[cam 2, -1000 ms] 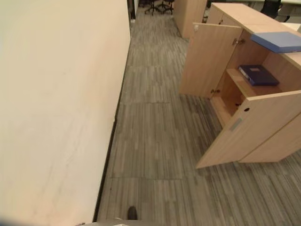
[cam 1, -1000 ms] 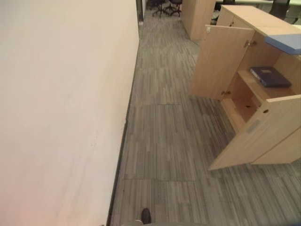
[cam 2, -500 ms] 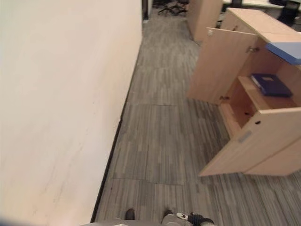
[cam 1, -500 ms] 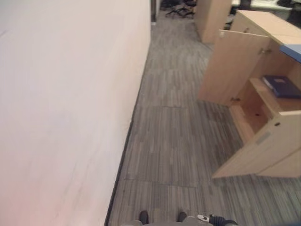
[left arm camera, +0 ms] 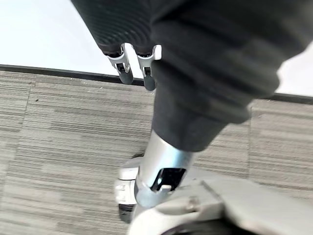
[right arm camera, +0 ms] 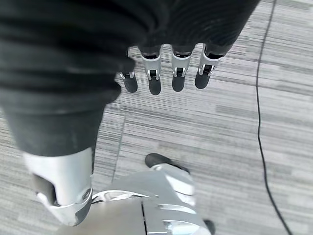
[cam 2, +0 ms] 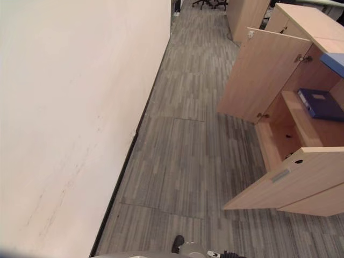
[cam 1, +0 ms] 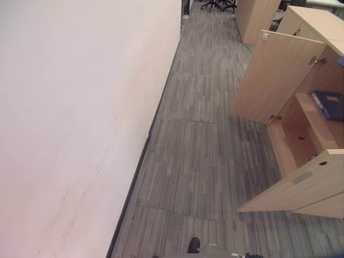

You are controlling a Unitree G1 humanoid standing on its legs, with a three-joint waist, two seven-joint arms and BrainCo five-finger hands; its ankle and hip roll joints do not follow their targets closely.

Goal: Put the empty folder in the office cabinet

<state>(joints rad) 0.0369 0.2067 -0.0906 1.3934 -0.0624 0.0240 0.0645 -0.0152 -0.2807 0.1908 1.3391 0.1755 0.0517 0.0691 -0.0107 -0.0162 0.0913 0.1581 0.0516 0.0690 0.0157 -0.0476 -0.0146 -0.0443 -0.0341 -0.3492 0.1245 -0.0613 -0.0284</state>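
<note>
The light wood office cabinet (cam 2: 301, 21) stands at the right with both doors swung open. A dark blue folder (cam 2: 321, 104) lies flat on its inner shelf (cam 2: 294, 113). A light blue folder (cam 2: 334, 63) rests on the cabinet's top at the view's right edge. My left hand (left arm camera: 146, 73) hangs above the grey carpet, fingers relaxed and holding nothing. Straight fingers of my right hand (right arm camera: 154, 78) point down at the carpet, also empty. Both hands are well away from the cabinet.
A long white wall (cam 2: 64, 107) runs along the left. Grey striped carpet (cam 2: 183, 150) forms an aisle between wall and cabinet. The near door (cam 2: 290, 177) and far door (cam 2: 258, 70) jut into that aisle. Another wooden cabinet (cam 2: 244, 16) and office chairs (cam 2: 212, 3) stand far back.
The whole picture has shifted as the camera moved; the cabinet now shows further right and lower. None of the things themselves has moved.
</note>
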